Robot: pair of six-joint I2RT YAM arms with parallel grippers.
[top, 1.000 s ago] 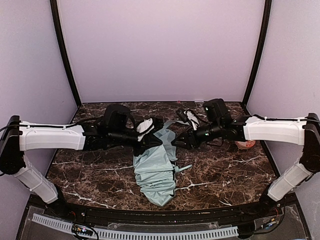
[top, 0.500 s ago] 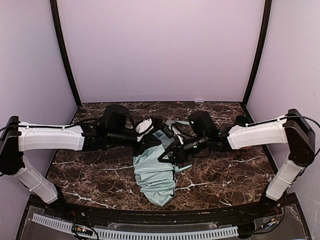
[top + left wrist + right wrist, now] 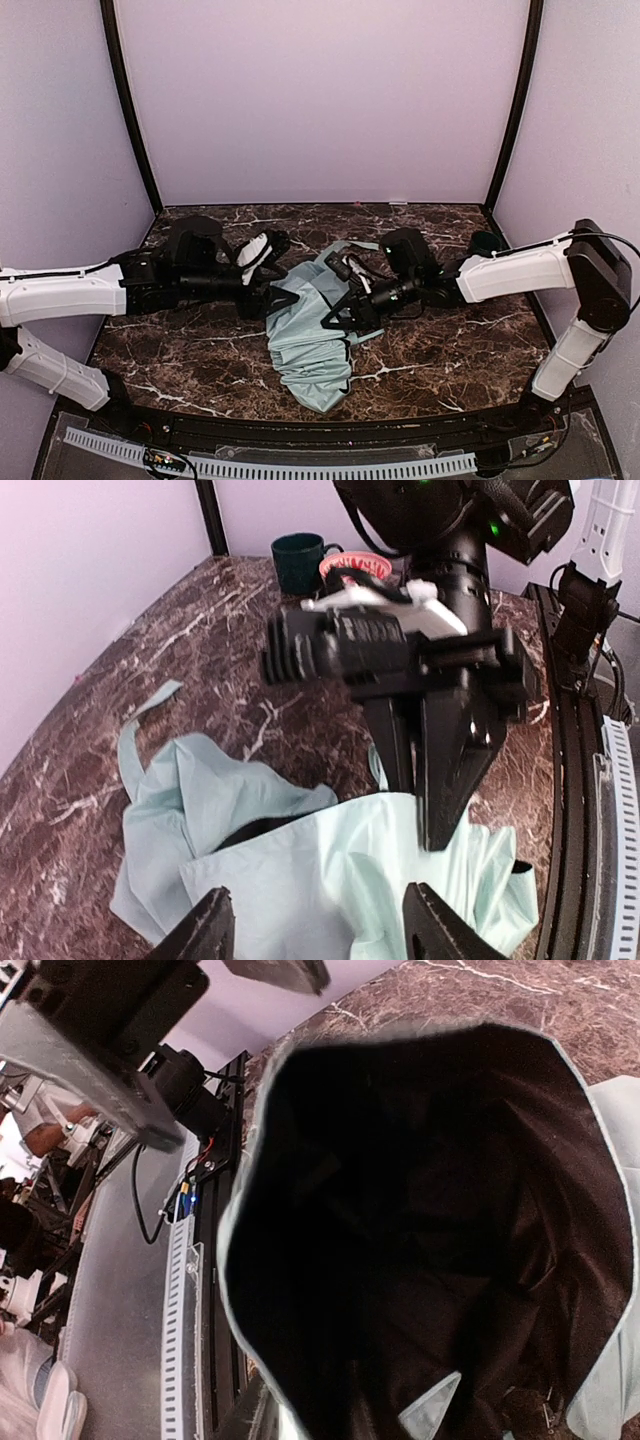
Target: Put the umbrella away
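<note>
Pinched in the right claw [image 3: 335,312], seen from above: a raised fold of the compact folding umbrella [image 3: 310,350], pale mint-green canopy with a black underside. Otherwise lying slack and unrolled across the middle of the dark marble table [image 3: 450,350]. Left claw [image 3: 268,295] at the left of that middle patch, gripping nothing. Judged risk: one grip on loose cloth could slip free, or could drag the whole bundle toward the table's right side instead of gathering it.

From the left wrist: left claw's fingers [image 3: 215,930] spread wide and empty, hovering just over mint fabric. Opposite, the right claw's two dark fingers close together, tips sunk in the cloth. Toward the table's far corner, a dark green cup [image 3: 300,560] with an orange-and-white patterned bowl [image 3: 355,567] just beside it, both well apart from the work. Danger of the two claws knocking together, being so near each other over the table's middle. Danger too of closing the left one on a single thin layer.

From the right wrist: little but a black-lined pocket of canopy with a mint rim, right up at the lens. Own fingertips only dimly visible at the bottom edge, so no checking the grip here. Could snag a rib unseen. Handle not to be found in any view.
</note>
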